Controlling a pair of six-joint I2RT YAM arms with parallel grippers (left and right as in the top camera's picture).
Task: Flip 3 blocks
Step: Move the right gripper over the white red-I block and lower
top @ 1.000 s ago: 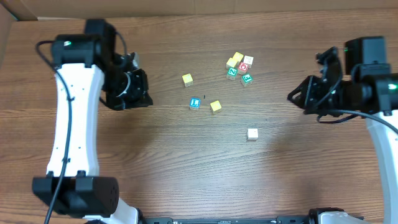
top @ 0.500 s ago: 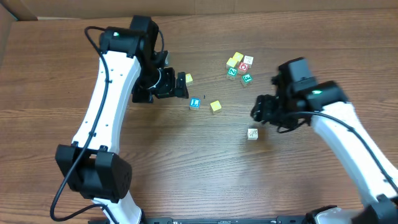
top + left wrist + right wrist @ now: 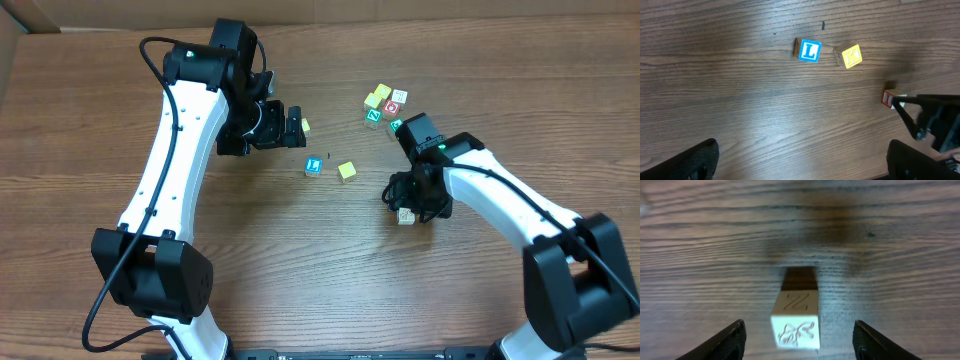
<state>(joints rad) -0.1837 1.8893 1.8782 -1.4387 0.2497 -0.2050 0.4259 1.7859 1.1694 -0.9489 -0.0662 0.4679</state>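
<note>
Wood-grain tabletop fills every view, bare but for small lettered cubes. Over it the right gripper hangs low with its jaws parted and nothing held. Its two fingers stand either side of the cream-white block, clear of it on both flanks. That block sits flat on the wood, a printed figure on top and a carved Z on a side face.

The step in hand looks to be the grasp that begins this block's flip. To do it well, the fingers should come down until the pads meet the two side faces squarely, about halfway up. The block is roughly centred between them now, and it should stay so, or closing will push it askew. A firm pinch, a small lift, a turn of the wrist and a low release should put a new face up without the cube tumbling away.

Farther off, the left gripper is spread wide and empty, hovering beside a yellow cube. Ahead of it lie the blue block, showing an L, and just beside it the pale yellow block, showing a K. No finger touches either. A cluster of other cubes sits beyond, apart from the cream-white block, and is best left alone.
</note>
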